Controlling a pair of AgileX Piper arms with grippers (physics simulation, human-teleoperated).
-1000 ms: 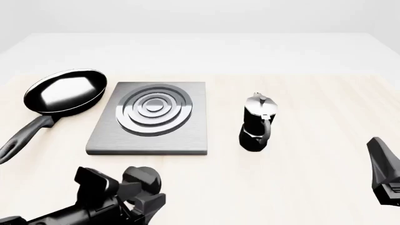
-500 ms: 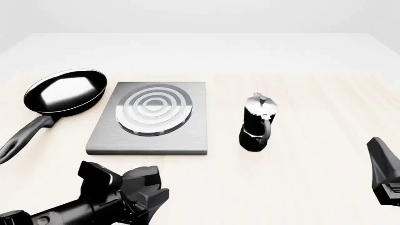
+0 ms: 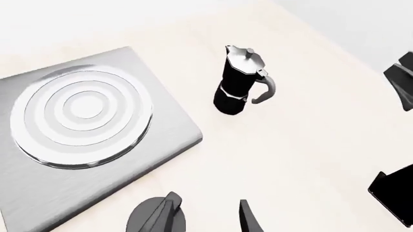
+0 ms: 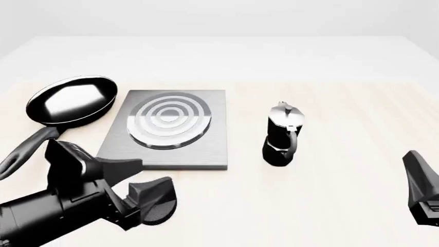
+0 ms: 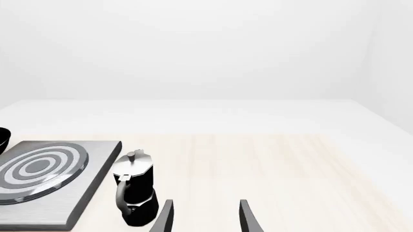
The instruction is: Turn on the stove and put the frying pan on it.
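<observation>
- Lying far-left of the stove, the pan points its handle near-left.
- Left gripper, fingers spread and empty, hangs just right of that handle, so it is nearer.
- Right gripper idles apart, empty.

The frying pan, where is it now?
In the front view the frying pan lies at the table's far left, just left of the stove, handle pointing toward the arms.
</observation>
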